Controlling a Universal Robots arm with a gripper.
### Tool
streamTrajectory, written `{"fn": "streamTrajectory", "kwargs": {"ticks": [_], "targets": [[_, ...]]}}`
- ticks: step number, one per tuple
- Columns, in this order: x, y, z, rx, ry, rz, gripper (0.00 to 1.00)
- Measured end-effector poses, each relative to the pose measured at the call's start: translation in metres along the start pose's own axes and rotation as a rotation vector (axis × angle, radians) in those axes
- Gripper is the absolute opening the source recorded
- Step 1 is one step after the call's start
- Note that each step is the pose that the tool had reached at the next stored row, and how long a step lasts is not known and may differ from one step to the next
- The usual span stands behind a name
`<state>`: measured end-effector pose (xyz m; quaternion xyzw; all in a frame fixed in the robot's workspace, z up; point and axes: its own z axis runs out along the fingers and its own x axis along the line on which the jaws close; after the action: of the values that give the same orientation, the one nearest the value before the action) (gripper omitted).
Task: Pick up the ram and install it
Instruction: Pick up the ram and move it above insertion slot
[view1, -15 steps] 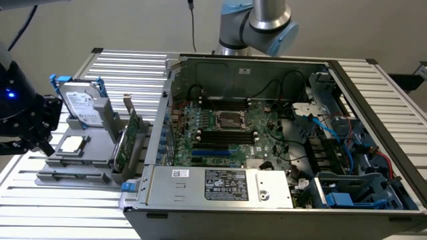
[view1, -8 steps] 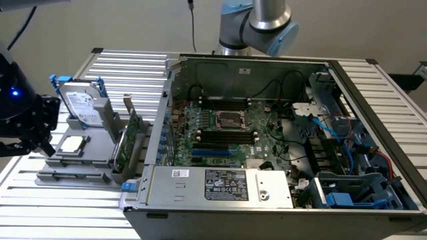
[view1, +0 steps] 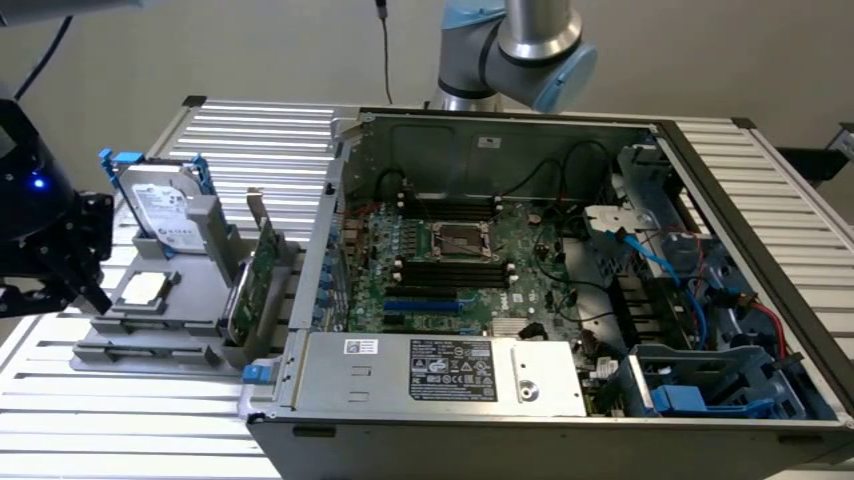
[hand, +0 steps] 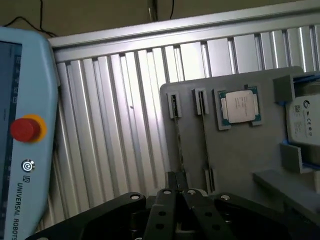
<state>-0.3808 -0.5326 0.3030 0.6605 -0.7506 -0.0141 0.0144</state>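
Worktop (view1: 747, 190): lay in ribbed, silvery metal slats.
Computer case (view1: 507, 140): stood open, a grey steel box holding a green board, long black slots and loose cables.
Holder (hand: 240, 155): sat on the worktop at the exterior view's left of the case, matte grey, blocky, cut with narrow grooves.
End effector (hand: 178, 186): hung black and angular at the holder's edge, fingers pressed together with no gap, right by one end of the ram; could not tell contact.
Ram (hand: 178, 145): stood on edge in a holder groove, a thin dark strip.
Processor (hand: 240, 106): lay flat in a square pocket, lid shiny metal.
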Motion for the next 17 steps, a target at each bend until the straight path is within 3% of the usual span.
{"fn": "streamTrajectory", "kwargs": {"ticks": [4,11,17], "targets": [[-0.001,0.0000,0.0029,0.0103,0.0014,-0.058,0.11],[-0.013,0.0018,0.0111,0.0400,0.0000,-0.102,0.11],[-0.014,0.0037,0.0177,0.0416,0.0000,-0.103,0.11]]}}
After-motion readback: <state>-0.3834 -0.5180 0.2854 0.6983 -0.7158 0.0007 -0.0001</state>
